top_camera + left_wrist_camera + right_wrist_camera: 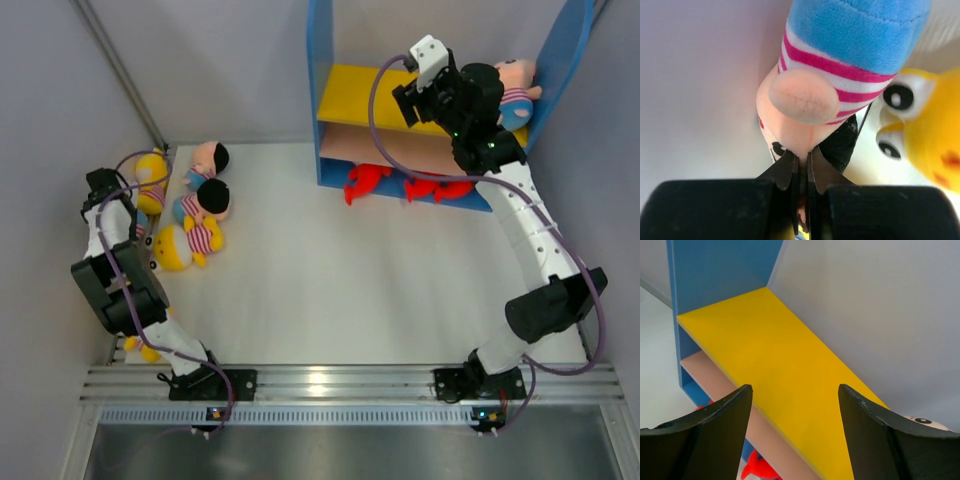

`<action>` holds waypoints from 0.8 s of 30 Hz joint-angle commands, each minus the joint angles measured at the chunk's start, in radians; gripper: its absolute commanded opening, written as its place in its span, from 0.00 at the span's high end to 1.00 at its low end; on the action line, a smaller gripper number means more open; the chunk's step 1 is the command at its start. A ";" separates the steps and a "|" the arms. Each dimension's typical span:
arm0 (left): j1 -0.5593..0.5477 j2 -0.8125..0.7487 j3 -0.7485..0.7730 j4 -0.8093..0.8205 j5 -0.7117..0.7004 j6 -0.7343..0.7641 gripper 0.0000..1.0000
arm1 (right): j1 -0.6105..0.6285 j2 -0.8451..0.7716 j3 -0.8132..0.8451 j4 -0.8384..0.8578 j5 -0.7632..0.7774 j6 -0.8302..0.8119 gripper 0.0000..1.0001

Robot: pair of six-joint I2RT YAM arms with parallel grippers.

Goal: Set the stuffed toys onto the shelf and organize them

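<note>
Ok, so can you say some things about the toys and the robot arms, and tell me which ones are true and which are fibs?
1. The left gripper is shut on a boy doll. True.
2. The right gripper holds a red toy. False: it is open and empty, over the yellow board.
3. Red toys lie at the bottom of the shelf. True.
4. No toy is on the yellow board. False: a second boy doll lies at its right end.
</note>
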 commanded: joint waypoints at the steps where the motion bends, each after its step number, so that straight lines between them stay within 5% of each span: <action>1: 0.008 -0.213 0.017 0.041 0.065 0.005 1.00 | 0.015 -0.098 -0.004 0.009 -0.077 0.043 0.30; 5: 0.003 -0.370 0.022 0.028 0.255 0.020 1.00 | 0.025 -0.132 -0.018 -0.003 -0.172 0.066 0.29; 9: -0.020 -0.465 0.030 -0.057 0.595 0.027 1.00 | 0.047 -0.161 -0.054 -0.006 -0.348 0.090 0.23; 15: -0.298 -0.518 -0.033 -0.130 0.691 0.060 1.00 | 0.183 -0.153 -0.123 0.035 -0.537 0.039 0.14; 17: -0.426 -0.562 -0.067 -0.157 0.838 0.098 1.00 | 0.235 -0.136 -0.133 0.040 -0.613 0.029 0.12; 19: -0.478 -0.606 -0.067 -0.175 1.008 0.115 1.00 | 0.271 -0.104 -0.133 0.043 -0.673 0.028 0.12; 24: -0.500 -0.605 -0.018 -0.213 1.121 0.069 1.00 | 0.331 -0.026 -0.096 -0.023 -0.734 -0.020 0.13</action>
